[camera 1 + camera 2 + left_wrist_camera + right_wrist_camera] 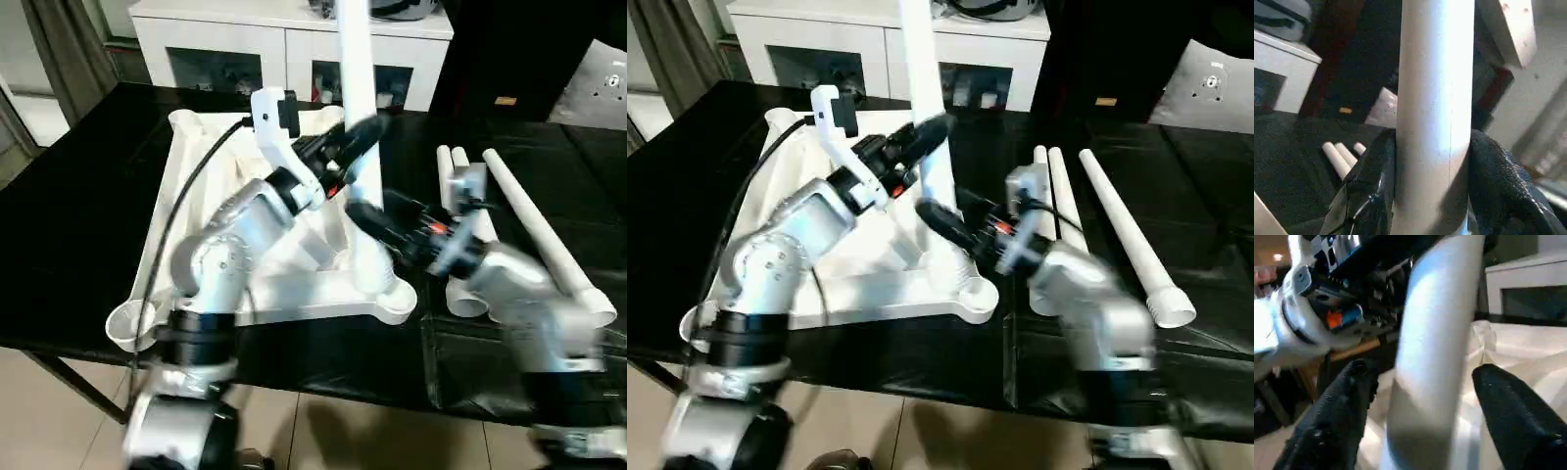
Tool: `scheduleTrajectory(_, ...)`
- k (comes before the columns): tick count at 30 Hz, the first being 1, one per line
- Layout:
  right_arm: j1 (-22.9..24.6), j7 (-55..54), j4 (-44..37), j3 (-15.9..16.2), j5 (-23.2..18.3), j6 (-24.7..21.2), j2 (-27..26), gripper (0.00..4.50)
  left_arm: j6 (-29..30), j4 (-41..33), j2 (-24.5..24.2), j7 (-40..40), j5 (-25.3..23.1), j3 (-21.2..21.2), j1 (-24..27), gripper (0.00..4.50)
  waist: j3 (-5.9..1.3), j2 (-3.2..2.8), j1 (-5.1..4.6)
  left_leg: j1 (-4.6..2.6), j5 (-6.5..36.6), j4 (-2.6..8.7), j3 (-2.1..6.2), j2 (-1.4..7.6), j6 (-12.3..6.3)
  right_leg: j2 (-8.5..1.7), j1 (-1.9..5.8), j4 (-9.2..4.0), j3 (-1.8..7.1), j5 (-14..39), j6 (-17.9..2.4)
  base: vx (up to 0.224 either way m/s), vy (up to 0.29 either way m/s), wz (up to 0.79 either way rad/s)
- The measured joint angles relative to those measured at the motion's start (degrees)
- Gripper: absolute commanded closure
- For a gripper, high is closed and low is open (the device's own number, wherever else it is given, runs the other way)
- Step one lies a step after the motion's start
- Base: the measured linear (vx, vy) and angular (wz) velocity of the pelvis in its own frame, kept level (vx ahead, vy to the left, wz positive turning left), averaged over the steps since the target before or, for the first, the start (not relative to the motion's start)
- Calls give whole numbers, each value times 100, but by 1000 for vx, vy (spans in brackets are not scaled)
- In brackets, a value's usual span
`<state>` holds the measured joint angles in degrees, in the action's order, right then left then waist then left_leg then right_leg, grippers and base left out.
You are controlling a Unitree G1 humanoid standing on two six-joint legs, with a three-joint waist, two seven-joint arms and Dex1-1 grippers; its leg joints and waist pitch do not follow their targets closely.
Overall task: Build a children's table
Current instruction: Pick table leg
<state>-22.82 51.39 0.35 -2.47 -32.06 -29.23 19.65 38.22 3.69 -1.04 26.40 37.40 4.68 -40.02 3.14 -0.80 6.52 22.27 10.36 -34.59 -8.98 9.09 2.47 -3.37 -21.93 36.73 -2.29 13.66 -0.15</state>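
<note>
My left hand [1432,196] is clamping the upright leg [358,88] held up beside the tabletop's [196,196] near right socket; my right hand [1420,431] is gaping around it lower down. It's probably light, stiff, slick, best gripped mid-shaft.

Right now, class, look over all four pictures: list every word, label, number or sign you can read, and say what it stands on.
No text can be read anywhere.
A small orange tag on the dark panel behind the worktable: too small to read.
An orange patch on the left claw's wrist housing: blurred, with no letters to make out.
The upright white leg and the upturned table top: plain, no markings.
</note>
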Motion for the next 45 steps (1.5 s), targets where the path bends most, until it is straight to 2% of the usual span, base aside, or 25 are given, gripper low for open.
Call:
scheduleTrajectory(3, -1, 419, 1, 62, -84, -339, 381, 61, 240, -2, -128, 358, 296, 18, -120, 273, 0, 0, 10, 1, 1, -6, 0, 0, -2, 0, 1, 1, 0, -1, -2, 0, 0, 0)
scheduleTrajectory(6, -38, 801, -2, 69, -362, -630, 549, 61, 462, 7, -152, 606, 599, 87, -168, 273, 0, 0, 9, 1, 1, -12, 0, 0, -3, 0, 1, 8, 0, -2, -3, 0, 0, 0)
scheduleTrajectory(8, -141, 1004, -2, 56, -594, -849, 724, 61, 719, 47, -148, 735, 993, 273, -249, 273, 1, 1, 10, 0, 1, -20, 0, 1, -4, 0, 0, 18, 0, -2, -4, 0, 0, 0)
scheduleTrajectory(16, -333, 1392, -1, -314, -1364, -1382, 762, 61, 1166, 231, -51, 831, 2012, 880, -513, 273, 5, 11, 12, -3, -4, -36, 0, 3, -12, 0, 5, 27, 1, -8, -14, 0, 0, 0)
scheduleTrajectory(19, -379, 1447, 3, -379, -1512, -1471, 778, 61, 1260, 231, -54, 852, 2183, 959, -515, 273, 10, 22, 20, -1, -5, -37, 0, 3, -13, 0, 5, 27, 1, -9, -14, 0, 0, 0)
scheduleTrajectory(24, -378, 1668, 8, -350, -1557, -1535, 919, 61, 1403, 230, -207, 1146, 2191, 842, -515, 273, 12, 24, 62, 0, -5, -38, 0, 3, -13, -1, 4, 26, 1, -9, -14, 0, 0, 0)
scheduleTrajectory(30, -382, 1976, 7, -118, -1553, -1625, 1044, 61, 1390, 36, -394, 1600, 2010, 317, -496, 273, 12, 24, 130, 0, -4, -38, 0, 4, -13, 0, 4, 26, 1, -9, -14, 0, 0, 0)
scheduleTrajectory(34, -399, 2094, 8, 32, -1550, -1705, 1065, 98, 1306, -52, -413, 1745, 1817, 80, -493, 273, 12, 24, 150, -2, -5, -38, 0, 5, -12, 0, 4, 28, 0, -9, -14, 0, 0, 0)
scheduleTrajectory(36, -401, 2140, 8, 73, -1550, -1719, 1064, 108, 1252, -51, -413, 1779, 1758, 47, -493, 273, 12, 24, 152, -2, -5, -38, 0, 6, -12, 0, 4, 28, 1, -9, -13, 0, 0, 0)
scheduleTrajectory(37, -401, 2155, 8, 91, -1547, -1730, 1064, 133, 1228, -48, -413, 1783, 1725, 33, -493, 273, 11, 24, 155, -2, -5, -38, -1, 5, -12, 0, 4, 28, 1, -9, -13, 0, 0, 0)
scheduleTrajectory(40, -400, 2162, 9, 159, -1490, -1736, 1064, 146, 1140, -45, -414, 1783, 1685, 7, -489, 273, 12, 24, 158, 0, -5, -38, -1, 5, -12, 0, 4, 27, 0, -9, -13, 0, 0, 0)
scheduleTrajectory(43, -399, 2171, 9, 263, -1450, -1736, 1065, 186, 1061, -45, -415, 1787, 1633, -8, -480, 273, 12, 24, 158, 0, -5, -38, -1, 6, -12, 0, 4, 27, 0, -9, -13, 0, 0, 0)
scheduleTrajectory(45, -399, 2172, 9, 288, -1449, -1736, 1065, 193, 1037, -45, -416, 1787, 1617, -8, -477, 273, 11, 24, 159, -1, -5, -38, -1, 6, -12, 0, 4, 28, 0, -9, -13, 0, 0, 0)
